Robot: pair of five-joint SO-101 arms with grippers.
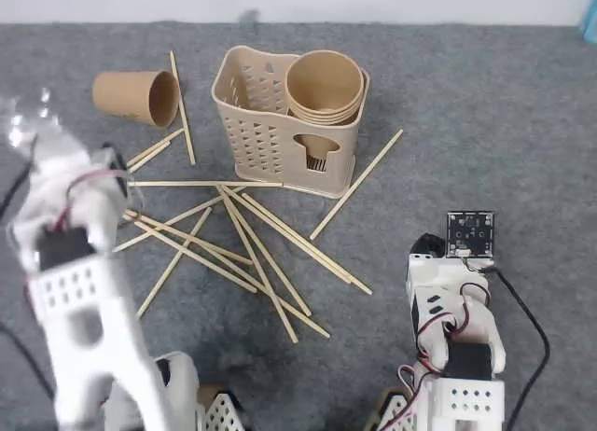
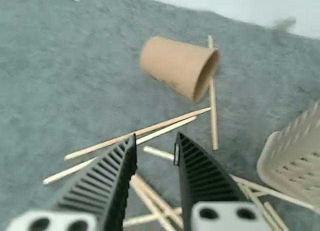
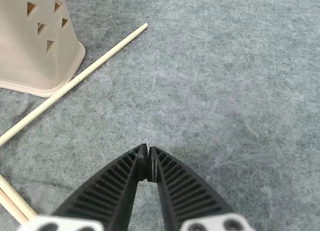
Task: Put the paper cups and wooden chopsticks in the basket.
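A grey, felt-like mat (image 1: 504,123) lies spread wide underfoot of everything, its nap rough and slightly mottled; along its far edge runs a pale strip (image 1: 392,0); a sliver of something blue (image 1: 591,19) pokes in at the far corner.

I can't count the paper cups (image 1: 324,84) nested in the basket (image 1: 252,123); both wrist views cut the basket off at the frame edge.
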